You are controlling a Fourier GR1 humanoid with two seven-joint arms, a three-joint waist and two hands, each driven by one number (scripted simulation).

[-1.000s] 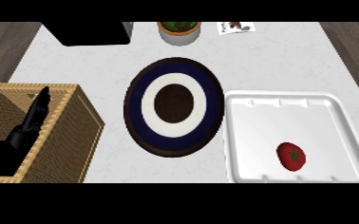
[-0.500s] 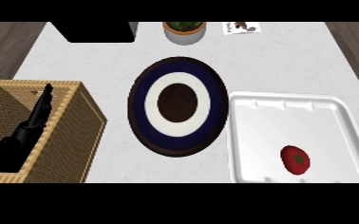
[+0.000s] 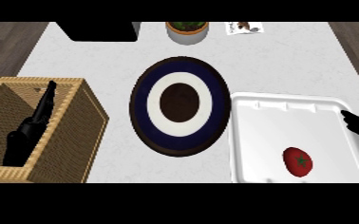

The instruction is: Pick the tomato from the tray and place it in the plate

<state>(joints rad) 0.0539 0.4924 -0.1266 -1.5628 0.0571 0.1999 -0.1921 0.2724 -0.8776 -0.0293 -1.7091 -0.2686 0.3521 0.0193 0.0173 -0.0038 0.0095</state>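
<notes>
Only a dark tip of the right hand shows, poking in at the right edge. Its fingers can't be made out. The left hand is visible, dark, in the basket at the left.

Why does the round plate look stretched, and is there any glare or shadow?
Head view: the steep downward look draws the plate taller than wide; light is even, with no glare on the white tray; only soft shadow edges the basket; the tomato shows clearly.
</notes>
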